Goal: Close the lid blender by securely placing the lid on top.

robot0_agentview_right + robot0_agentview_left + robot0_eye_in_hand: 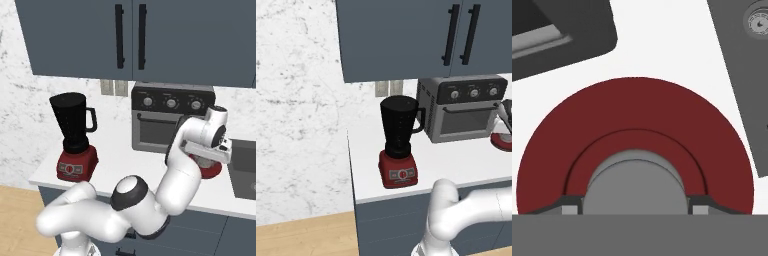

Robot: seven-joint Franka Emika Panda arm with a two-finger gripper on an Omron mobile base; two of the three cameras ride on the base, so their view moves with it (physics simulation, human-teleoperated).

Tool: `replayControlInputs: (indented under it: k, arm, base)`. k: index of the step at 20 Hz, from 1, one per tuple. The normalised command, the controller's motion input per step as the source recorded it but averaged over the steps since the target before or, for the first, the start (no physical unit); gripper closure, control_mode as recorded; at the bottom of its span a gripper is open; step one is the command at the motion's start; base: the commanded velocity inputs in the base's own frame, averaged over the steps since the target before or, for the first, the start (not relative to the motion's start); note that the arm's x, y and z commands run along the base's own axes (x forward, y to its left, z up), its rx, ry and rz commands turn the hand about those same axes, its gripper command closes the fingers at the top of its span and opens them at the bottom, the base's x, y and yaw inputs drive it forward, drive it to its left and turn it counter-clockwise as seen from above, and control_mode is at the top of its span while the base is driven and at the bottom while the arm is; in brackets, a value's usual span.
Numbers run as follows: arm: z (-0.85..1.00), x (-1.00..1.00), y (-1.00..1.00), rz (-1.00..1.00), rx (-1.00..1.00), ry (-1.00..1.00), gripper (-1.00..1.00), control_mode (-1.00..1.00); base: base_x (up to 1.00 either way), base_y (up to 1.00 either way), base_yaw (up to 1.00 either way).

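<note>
The blender [399,142] [75,135], a black jar with an uncovered top on a red base, stands at the counter's left end. The lid [634,120] [502,141] [210,171] is a red disc with a grey centre cap, lying flat on the white counter in front of the toaster oven's right side. My gripper [634,206] [207,161] points straight down onto it and is open. One fingertip [571,206] sits on each side of the grey cap, very close to it. The lid rests on the counter.
A grey toaster oven [466,107] [170,117] stands behind the lid, between it and the blender. A dark sink [245,162] lies just right of the lid. Dark wall cabinets [130,35] hang above. Bare counter [456,160] separates lid and blender.
</note>
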Motion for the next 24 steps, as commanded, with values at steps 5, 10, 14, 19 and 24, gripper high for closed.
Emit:
replayControlInputs:
  k: [5,10,14,19,24]
  arm:
    - [0.95,-0.31,0.17,0.08,0.00,-0.07,1.00,-1.00]
    - [0.78,-0.21,0.45,0.10,0.00,-0.11,1.00,-1.00]
    - [0.74,-0.19,0.66,0.12,0.00,-0.13,1.00,-1.00]
    - [0.70,-0.19,0.81,0.14,0.00,-0.11,1.00,-1.00]
    - [0.64,-0.20,0.91,0.17,0.00,-0.06,1.00,-1.00]
  base:
    - [0.00,0.00,0.00]
    - [0.00,0.00,0.00]
    - [0.00,0.00,0.00]
    - [0.00,0.00,0.00]
    - [0.00,0.00,0.00]
